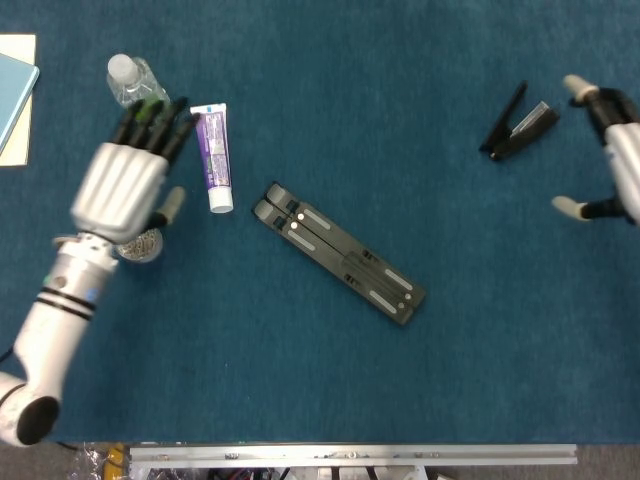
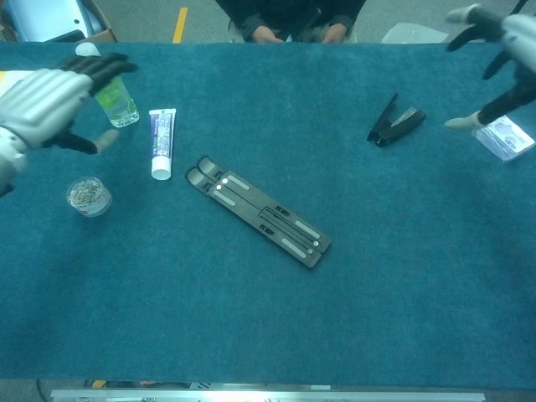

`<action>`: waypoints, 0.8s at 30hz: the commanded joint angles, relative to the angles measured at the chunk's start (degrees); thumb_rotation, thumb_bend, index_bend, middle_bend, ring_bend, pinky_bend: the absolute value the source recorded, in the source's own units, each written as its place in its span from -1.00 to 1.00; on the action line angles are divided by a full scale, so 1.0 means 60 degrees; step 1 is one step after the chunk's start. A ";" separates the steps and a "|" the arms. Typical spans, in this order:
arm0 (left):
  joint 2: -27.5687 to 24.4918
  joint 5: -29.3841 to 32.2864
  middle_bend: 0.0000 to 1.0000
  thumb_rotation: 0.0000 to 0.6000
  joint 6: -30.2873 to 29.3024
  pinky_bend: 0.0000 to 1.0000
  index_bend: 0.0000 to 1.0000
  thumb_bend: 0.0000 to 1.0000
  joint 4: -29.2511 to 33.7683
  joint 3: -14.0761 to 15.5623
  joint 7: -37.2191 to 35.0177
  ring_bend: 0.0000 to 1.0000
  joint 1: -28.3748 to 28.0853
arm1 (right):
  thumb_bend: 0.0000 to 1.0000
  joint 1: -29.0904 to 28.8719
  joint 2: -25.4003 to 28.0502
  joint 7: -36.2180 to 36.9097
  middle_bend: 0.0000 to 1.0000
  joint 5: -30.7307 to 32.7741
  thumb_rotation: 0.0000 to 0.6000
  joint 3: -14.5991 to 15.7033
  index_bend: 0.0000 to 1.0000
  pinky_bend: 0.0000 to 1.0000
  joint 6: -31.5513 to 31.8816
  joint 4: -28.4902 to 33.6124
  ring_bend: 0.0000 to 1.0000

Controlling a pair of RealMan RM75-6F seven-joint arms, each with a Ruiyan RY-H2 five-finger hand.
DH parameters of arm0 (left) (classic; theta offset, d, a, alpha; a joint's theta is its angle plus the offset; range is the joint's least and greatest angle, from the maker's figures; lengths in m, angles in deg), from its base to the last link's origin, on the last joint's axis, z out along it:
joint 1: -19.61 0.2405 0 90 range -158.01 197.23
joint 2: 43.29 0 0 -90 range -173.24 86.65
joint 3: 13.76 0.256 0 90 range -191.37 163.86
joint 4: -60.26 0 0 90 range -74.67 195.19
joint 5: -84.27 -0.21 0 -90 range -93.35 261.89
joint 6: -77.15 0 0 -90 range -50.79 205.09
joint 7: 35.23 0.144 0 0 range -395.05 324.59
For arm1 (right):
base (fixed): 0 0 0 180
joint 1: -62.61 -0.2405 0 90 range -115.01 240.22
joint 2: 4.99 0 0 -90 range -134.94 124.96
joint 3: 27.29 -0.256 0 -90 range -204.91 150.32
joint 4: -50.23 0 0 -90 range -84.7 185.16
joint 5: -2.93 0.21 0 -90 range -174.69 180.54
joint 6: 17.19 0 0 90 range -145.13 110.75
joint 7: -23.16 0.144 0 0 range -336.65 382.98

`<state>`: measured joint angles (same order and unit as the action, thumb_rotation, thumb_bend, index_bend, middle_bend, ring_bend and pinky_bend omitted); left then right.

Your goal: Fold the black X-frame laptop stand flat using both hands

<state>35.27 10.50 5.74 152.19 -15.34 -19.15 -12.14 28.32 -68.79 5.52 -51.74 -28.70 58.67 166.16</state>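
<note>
Though apart, both robot hands (image 1: 125, 185) (image 1: 612, 150) empty

Your desk (image 1: 330, 400) is covered edge to edge in a deep teal cloth. Near its middle the laptop stand (image 1: 338, 252) lies folded flat, running diagonally. Toward your left you have a purple toothpaste tube (image 1: 211, 157) lying lengthwise with its white cap toward you, a clear water bottle (image 2: 107, 85) with greenish contents standing just beyond it, and a small round container (image 2: 88, 196) of metal clips nearer you. A teal notebook (image 2: 18, 105) rests on pale paper at the far left edge. On your right lies a black stapler (image 1: 517, 125), opened in a V, and a small packet (image 2: 505, 137) at the right edge.
</note>
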 commanded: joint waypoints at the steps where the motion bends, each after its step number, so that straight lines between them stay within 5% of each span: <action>1: -0.0441 -0.0334 -1.00 1.00 -0.0622 -1.00 -1.00 -0.21 -0.0049 0.0025 -0.0728 -1.00 0.0495 | -1.00 0.0830 -0.0129 -0.0160 -0.59 -0.0927 1.00 0.0339 -1.00 -0.34 0.1028 -0.0399 -0.80; 11: -0.1480 -0.0775 -1.00 1.00 -0.1489 -1.00 -1.00 -0.21 0.0195 0.0327 -0.1736 -1.00 0.1637 | -1.00 0.2679 -0.0265 0.0019 -0.61 -0.2476 1.00 0.0972 -1.00 -0.35 0.2794 -0.1116 -0.82; 24: -0.2163 -0.1249 -1.00 1.00 -0.3019 -1.00 -1.00 -0.22 0.0580 0.0685 -0.2263 -1.00 0.3320 | -1.00 0.4284 -0.0014 0.0621 -0.61 -0.3361 1.00 0.1217 -1.00 -0.37 0.3501 -0.1392 -0.82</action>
<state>22.91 3.27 -11.61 155.35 -11.66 -32.07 6.69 53.60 -69.04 8.99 -71.52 -21.45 79.46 157.88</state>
